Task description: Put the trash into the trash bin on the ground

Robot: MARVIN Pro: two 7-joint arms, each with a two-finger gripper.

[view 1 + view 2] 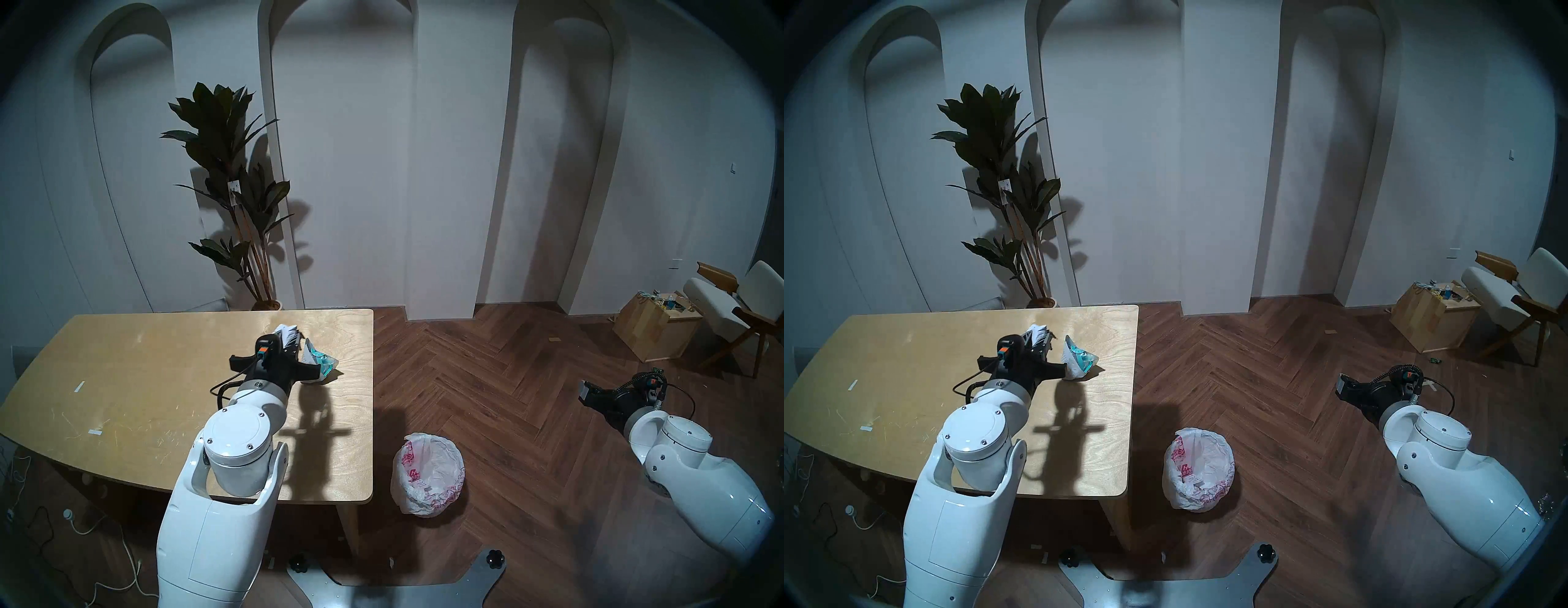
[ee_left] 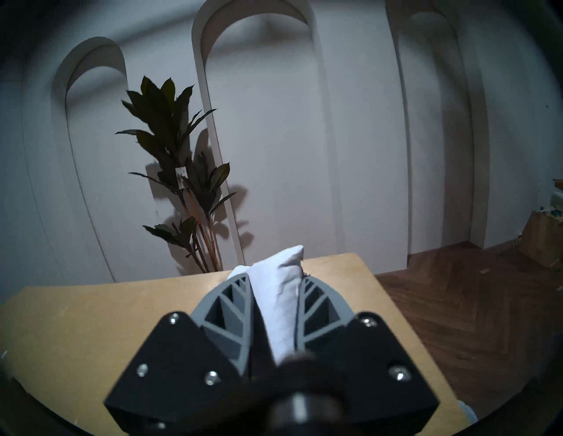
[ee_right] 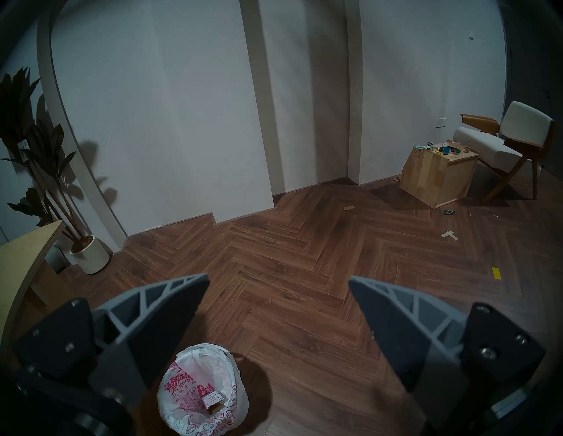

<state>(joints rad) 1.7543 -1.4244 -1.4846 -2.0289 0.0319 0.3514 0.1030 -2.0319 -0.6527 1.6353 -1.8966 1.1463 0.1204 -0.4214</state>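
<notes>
Over the worktop [image 1: 127, 361] toward its far right corner, the left pincer [image 2: 275, 284] pinches a crumpled paper wad [image 2: 281, 292]. At its 3 o'clock lies the teal-printed wrapper [image 1: 320, 361]. Spread wide, the right pincer [image 3: 278, 284] hangs over the floor, the trash bin [image 3: 202, 392] below holding a small torn cardboard box [image 3: 213, 402].

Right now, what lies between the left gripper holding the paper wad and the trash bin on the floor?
In the head views, the left gripper grips the paper wad; toward the trash bin lie the teal-printed wrapper, bare table and floor.
</notes>
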